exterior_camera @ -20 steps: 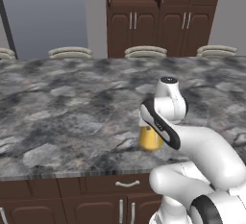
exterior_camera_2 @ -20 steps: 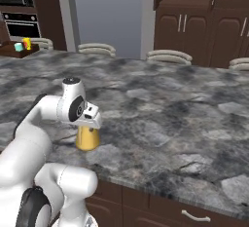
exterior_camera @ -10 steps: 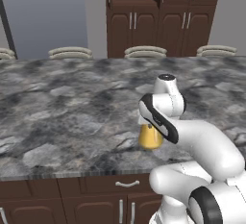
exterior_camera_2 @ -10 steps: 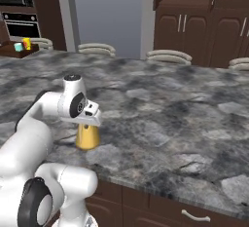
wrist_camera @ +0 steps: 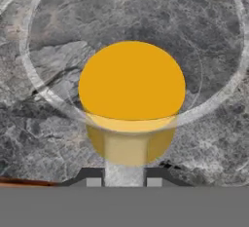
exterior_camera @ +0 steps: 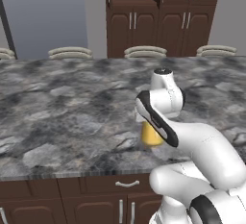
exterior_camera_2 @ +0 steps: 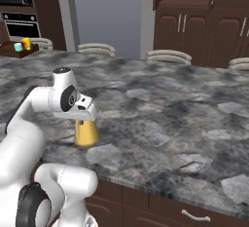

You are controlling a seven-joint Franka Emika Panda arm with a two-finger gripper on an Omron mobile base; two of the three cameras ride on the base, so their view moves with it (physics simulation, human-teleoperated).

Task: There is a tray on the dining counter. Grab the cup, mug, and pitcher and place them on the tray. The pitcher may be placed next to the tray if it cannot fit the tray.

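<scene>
Pitcher [exterior_camera_2: 86, 133] is held upright just above the marbled table [exterior_camera_2: 160, 109], lower left of the right base view and just under the white hand. In the hand view the gripper [wrist_camera: 124, 181] is sitting at bottom centre with the mustard-gold pitcher [wrist_camera: 131, 99] directly ahead. Jaws are standing narrow with the pale handle of the vessel between them; they are actually pinching it. Judging by its look: rigid, smooth, probably slippery, tapering upward, so a hold low on the handle is looking safer than the rim.
</scene>
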